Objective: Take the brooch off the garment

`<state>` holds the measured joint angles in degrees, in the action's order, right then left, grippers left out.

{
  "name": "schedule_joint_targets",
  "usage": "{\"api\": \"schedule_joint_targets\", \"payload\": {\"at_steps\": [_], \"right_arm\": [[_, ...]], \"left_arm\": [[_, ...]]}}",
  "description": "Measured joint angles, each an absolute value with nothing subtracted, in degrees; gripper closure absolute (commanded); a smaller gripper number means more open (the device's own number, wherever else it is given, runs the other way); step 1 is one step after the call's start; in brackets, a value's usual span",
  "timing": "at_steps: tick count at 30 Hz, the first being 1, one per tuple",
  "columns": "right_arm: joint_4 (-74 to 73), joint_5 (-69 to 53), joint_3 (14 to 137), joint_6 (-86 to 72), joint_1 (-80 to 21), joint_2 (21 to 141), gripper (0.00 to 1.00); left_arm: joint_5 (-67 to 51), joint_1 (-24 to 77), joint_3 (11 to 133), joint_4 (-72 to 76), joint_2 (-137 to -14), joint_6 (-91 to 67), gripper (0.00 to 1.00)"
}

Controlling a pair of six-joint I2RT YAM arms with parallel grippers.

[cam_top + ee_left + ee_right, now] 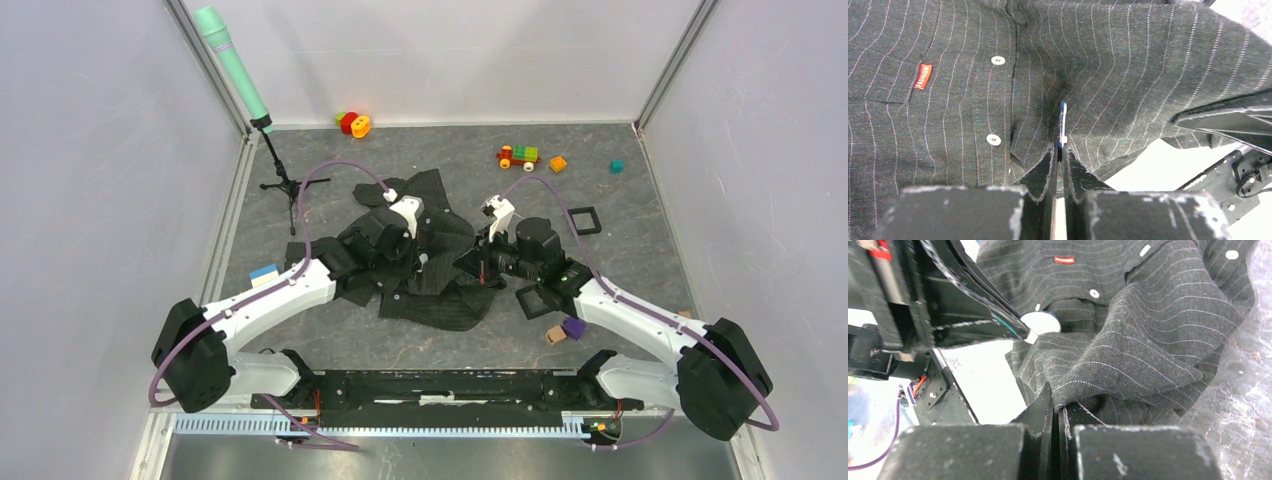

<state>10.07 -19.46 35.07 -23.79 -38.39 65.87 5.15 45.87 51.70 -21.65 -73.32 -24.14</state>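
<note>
The garment [440, 290], a dark pinstriped shirt with white buttons and a red tag [922, 76], lies crumpled mid-table. The brooch [1063, 125] shows edge-on as a thin dark-blue disc with a white back, standing out from a fold of the shirt. My left gripper [1060, 151] is shut on its lower edge. In the right wrist view the brooch [1042, 323] shows as a white disc with a blue rim at the tip of the left fingers [973, 315]. My right gripper [1058, 402] is shut on a fold of the garment [1148, 340] just beside it. In the top view both grippers, left [424, 260] and right [482, 262], meet over the shirt.
Two black square frames [584, 220] [533, 299] lie right of the shirt. A toy train [518, 156], an orange block [558, 164] and a teal cube [617, 167] sit at the back right. A green microphone [232, 65] on a stand is back left. Purple [573, 327] and tan [555, 336] blocks lie near the right arm.
</note>
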Motion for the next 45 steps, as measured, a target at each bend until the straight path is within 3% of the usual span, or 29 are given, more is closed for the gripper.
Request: {"api": "schedule_joint_targets", "payload": {"at_steps": [1,2,3,4,8,14,19,23,35,45], "right_arm": [[9.67,-19.18,35.07,-23.75,-38.39,66.13,0.83],[9.17,-18.87,35.07,-23.66,-38.39,66.48,0.57],[8.6,-18.65,35.07,-23.51,-38.39,66.85,0.39],[7.79,-18.09,35.07,-22.65,-38.39,67.31,0.29],[4.49,-17.17,35.14,-20.08,-38.39,67.83,0.17],[2.13,-17.87,35.22,-13.32,-38.22,66.59,0.2],[2.9,-24.53,38.06,-8.71,-37.8,67.26,0.29],[5.87,-29.47,39.09,-7.66,-37.54,69.1,0.41],[11.66,-37.5,38.22,-8.73,-35.77,71.85,0.59],[15.59,-39.7,35.22,-10.83,-35.22,71.96,0.55]], "left_arm": [[4.6,45.54,51.53,-21.47,-73.12,-24.14,0.98],[3.7,44.95,51.18,-21.06,-72.84,-24.14,0.98],[2.59,44.36,50.87,-20.82,-72.55,-24.14,0.98],[0.78,43.42,50.39,-20.21,-72.16,-24.14,0.97],[-8.6,39.86,46.3,-15.4,-69.69,-24.21,0.97],[-19.7,39.51,40.23,-9.21,-66.46,-24.18,0.96],[-25.8,39.51,39.62,-4.36,-65.89,-24.14,0.98],[-26.79,39.51,38.54,-1.52,-65.08,-24.12,0.98],[-27.16,39.51,35.22,2.61,-63.33,-22.83,0.98],[-26.48,39.51,32.97,6.28,-60.16,-22.39,0.98]]}}
